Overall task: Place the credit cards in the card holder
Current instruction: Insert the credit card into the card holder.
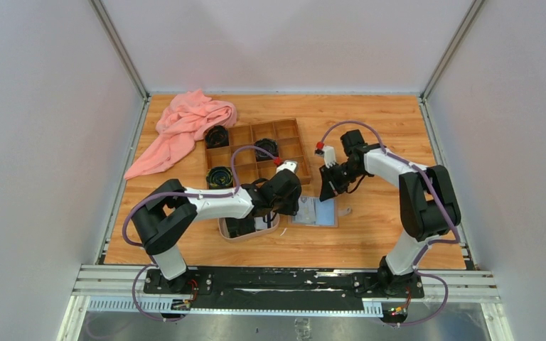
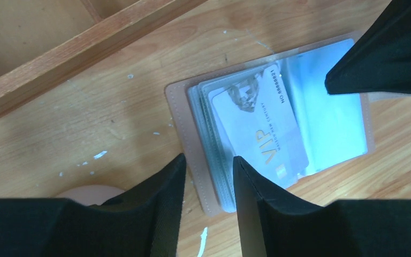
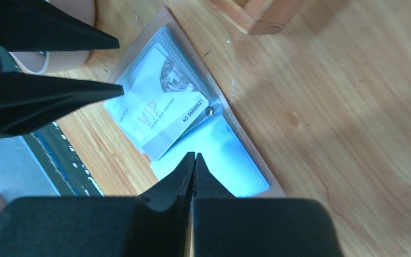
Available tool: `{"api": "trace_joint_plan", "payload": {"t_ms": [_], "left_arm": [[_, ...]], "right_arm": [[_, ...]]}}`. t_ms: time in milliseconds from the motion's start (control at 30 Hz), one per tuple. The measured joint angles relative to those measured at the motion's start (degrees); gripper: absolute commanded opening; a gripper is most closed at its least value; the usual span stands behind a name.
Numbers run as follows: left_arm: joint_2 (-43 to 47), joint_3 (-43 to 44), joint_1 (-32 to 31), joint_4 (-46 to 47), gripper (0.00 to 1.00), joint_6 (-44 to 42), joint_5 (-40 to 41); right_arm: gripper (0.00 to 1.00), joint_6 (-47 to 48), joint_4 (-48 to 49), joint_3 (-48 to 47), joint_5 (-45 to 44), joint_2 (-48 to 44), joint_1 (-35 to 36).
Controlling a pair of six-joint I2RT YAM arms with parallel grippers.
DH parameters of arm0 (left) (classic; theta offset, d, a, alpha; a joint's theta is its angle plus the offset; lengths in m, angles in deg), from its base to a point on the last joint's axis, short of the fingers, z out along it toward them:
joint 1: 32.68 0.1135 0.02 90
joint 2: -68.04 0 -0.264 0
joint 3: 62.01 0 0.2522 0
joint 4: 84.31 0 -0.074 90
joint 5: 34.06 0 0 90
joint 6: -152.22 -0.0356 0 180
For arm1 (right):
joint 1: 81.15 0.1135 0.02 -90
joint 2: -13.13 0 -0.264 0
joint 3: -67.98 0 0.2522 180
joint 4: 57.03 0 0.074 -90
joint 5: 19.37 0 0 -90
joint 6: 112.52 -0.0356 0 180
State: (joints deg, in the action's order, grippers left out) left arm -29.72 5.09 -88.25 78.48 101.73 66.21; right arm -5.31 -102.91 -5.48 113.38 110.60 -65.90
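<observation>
A wooden table [image 1: 370, 241] is seen from above, with two robot arms reaching in from its 6 o'clock edge. The card holder [image 2: 184, 126] lies open and flat near the table's middle. It is at about 5 o'clock from a brown wooden compartment box [image 2: 85, 48] and just beside an oval pinkish tray [image 2: 88, 193], at the tray's 3 o'clock. A white credit card [image 2: 259, 126] printed "VIP" lies slanted on the stack of clear sleeves in one half of the holder. Whether it sits inside a sleeve cannot be told. The other half shows pale grey-blue lining, with a small snap button [image 3: 210, 111] touching the card's corner. The left gripper [image 2: 208, 160] hovers over the card-bearing half near the tray, its two fingers parted with nothing between them. The right gripper [image 3: 193, 156] points at the pale blue half from the 3 o'clock side, its fingers pressed together and holding nothing. Whether its tips touch the lining cannot be told. The tray holds dark and pale flat pieces, too small to name. Round black coiled items [image 1: 218, 135] sit in some box compartments. A crumpled pink cloth [image 1: 185, 124] lies at the table's 10 o'clock corner.
</observation>
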Motion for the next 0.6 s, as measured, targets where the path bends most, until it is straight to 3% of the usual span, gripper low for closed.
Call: {"api": "trace_joint_plan", "payload": {"t_ms": [167,600], "left_arm": [[1.0,-0.2,0.0,-2.6,0.28,-0.1,2.2],[1.1,-0.1,0.0,-4.5,0.17,0.3,3.8]], "right_arm": [[0.0,1.2,-0.3,0.0,-5.6,0.9,4.8],[0.0,0.1,-0.4,0.0,-11.0,2.4,7.4]]}}
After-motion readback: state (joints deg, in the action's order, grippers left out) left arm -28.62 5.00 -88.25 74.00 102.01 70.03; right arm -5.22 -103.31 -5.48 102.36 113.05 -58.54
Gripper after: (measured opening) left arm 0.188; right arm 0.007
